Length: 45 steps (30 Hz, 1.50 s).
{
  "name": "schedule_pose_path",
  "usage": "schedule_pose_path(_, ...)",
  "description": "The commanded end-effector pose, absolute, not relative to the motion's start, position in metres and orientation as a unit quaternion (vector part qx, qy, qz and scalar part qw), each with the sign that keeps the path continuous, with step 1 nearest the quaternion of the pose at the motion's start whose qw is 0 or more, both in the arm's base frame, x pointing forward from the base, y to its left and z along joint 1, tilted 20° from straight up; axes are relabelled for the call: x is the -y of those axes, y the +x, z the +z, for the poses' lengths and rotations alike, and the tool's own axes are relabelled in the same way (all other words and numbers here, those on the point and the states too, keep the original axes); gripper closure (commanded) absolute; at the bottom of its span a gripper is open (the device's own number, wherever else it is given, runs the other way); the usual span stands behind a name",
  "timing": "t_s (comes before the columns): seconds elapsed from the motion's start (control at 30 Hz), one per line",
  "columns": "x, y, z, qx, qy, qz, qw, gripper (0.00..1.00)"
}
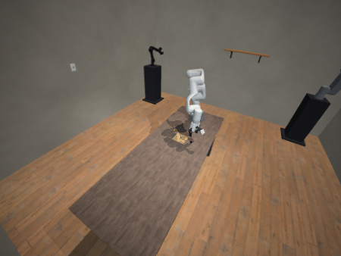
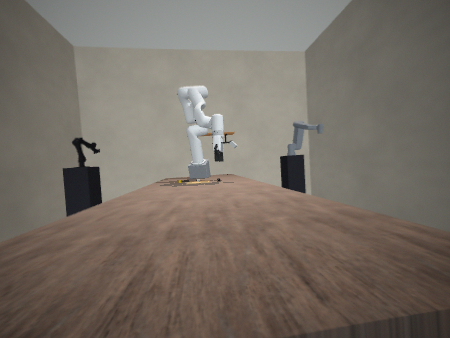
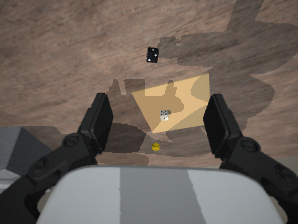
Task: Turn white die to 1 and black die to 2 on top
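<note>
The white die (image 3: 165,115) rests on the tan mat (image 3: 195,85) (image 1: 184,141); its pips are too small to read surely. The black die (image 3: 152,55) (image 1: 191,142) (image 2: 219,180) lies off the mat, on the table, with a few white pips showing; its top number is unclear. The yellow die (image 3: 155,147) (image 1: 174,129) (image 2: 180,181) lies off the mat on the other side, its pips unreadable. My gripper (image 3: 157,105) (image 1: 195,132) (image 2: 218,156) is wide open and empty, high above the table. In the wrist view the white die appears between the fingers, far below them.
The brown table (image 1: 132,189) (image 2: 225,240) extends far toward the exterior view. The arm's base (image 2: 199,169) stands behind the dice. Arm shadows fall across the mat and around the dice. Two other arms stand on black pedestals (image 1: 152,83) (image 1: 306,119) away from the table.
</note>
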State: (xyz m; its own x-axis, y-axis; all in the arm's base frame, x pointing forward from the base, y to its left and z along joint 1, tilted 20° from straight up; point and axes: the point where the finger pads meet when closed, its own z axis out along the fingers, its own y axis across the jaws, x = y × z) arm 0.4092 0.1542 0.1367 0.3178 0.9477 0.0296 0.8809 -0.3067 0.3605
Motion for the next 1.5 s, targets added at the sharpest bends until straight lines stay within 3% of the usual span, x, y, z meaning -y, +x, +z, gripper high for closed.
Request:
schedule_pose_path(0.0, -0.154, 0.411, 0.135, -0.64, 0.747, 0.108, 0.143, 0.0)
schedule_pose_path(1.47, -0.146, 0.414, 0.114, -0.958, 0.224, 0.002, 0.18, 0.0)
